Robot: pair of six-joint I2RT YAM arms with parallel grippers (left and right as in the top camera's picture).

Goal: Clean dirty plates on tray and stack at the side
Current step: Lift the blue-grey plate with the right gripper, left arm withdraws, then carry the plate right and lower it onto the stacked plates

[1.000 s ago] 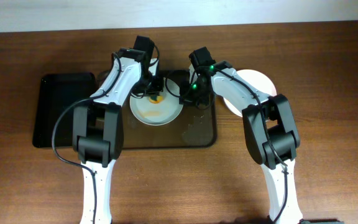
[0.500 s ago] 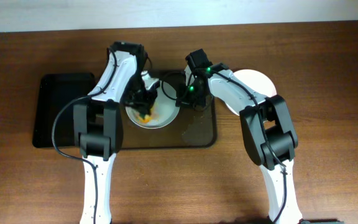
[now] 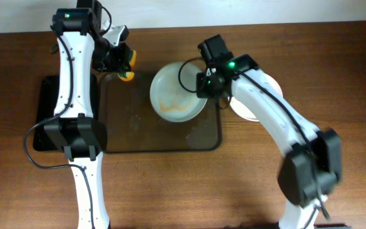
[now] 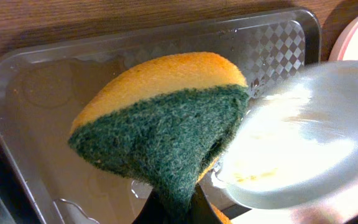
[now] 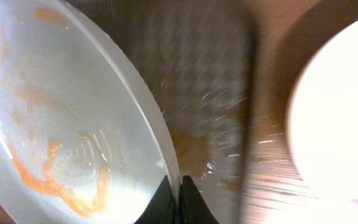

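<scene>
A white plate smeared with orange sauce is held tilted above the clear tray. My right gripper is shut on its right rim; in the right wrist view the jaws pinch the plate's rim. My left gripper is shut on a yellow and green sponge, lifted over the tray's far left corner, apart from the plate. In the left wrist view the sponge fills the middle, with the plate at the right. A clean white plate lies on the table right of the tray.
A black tray lies at the left of the clear tray. The clear tray's bottom is wet with small smears. The table's back edge runs just behind both arms.
My left gripper has pulled the sponge off the plate and up to the far left. My right gripper has lifted and shifted the plate slightly right.
</scene>
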